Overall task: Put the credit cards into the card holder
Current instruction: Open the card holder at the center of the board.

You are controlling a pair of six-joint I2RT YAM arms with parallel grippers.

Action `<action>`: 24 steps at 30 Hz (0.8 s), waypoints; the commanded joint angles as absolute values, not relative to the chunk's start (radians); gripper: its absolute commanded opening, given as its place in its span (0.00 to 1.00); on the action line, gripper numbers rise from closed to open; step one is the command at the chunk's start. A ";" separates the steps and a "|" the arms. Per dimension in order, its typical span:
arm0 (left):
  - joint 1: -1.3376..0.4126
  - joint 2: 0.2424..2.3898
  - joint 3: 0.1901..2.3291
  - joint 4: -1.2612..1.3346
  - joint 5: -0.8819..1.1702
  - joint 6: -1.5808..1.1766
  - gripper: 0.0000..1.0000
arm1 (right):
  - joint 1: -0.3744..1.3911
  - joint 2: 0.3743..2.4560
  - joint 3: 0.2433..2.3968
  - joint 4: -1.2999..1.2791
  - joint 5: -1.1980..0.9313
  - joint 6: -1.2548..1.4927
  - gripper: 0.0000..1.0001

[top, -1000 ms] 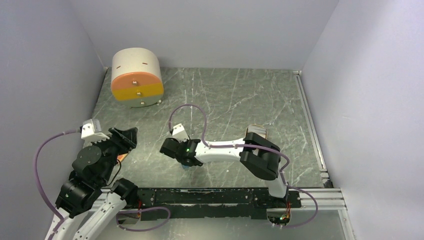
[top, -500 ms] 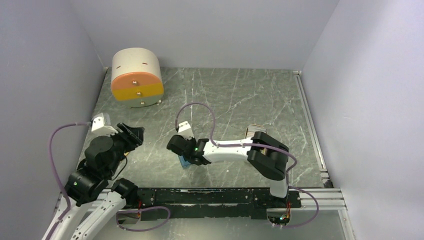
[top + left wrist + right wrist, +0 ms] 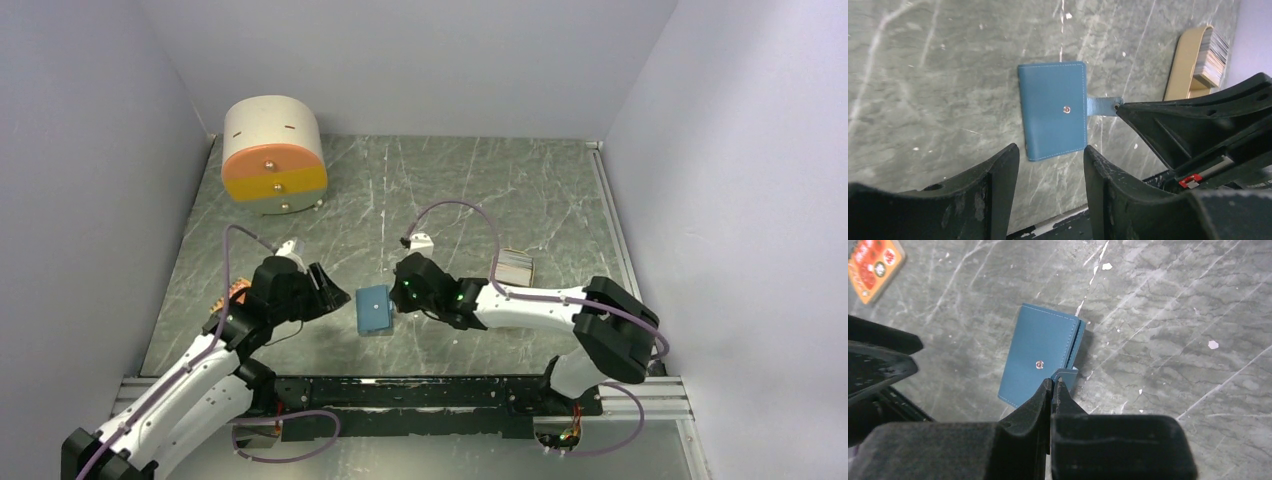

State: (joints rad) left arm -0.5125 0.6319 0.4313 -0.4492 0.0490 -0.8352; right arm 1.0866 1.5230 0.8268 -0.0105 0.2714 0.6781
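The card holder point(image 3: 375, 310) is a closed blue wallet with a metal snap, near the table's front middle. My right gripper point(image 3: 1054, 381) is shut on its snap tab point(image 3: 1100, 105), on the wallet's right side. My left gripper point(image 3: 1050, 150) is open just left of the wallet point(image 3: 1053, 110), which lies in line with the gap between its fingers but not inside it. An orange board with round coloured buttons lies flat on the table at the left, partly under the left arm point(image 3: 238, 293). Cards stand stacked in a tan tray.
The tan tray point(image 3: 517, 264) stands right of centre behind the right arm. A round cream drawer unit with orange and yellow fronts point(image 3: 273, 155) stands at the back left. A black rail point(image 3: 420, 392) runs along the near edge.
My right gripper shut on the wallet's tab and drew back to the right, bringing the wallet into plain view. The left arm swung in from the left toward the wallet.
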 commanded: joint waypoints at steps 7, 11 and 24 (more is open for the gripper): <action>-0.517 0.780 0.423 -0.238 0.237 -0.776 0.69 | 1.037 1.371 0.717 0.168 0.114 0.772 0.00; -0.516 0.813 0.423 -0.185 0.294 -0.758 0.75 | 1.037 1.355 0.698 0.205 0.083 0.799 0.00; -0.517 0.948 0.449 -0.190 0.318 -0.726 0.69 | 1.036 1.312 0.686 0.239 0.078 0.836 0.00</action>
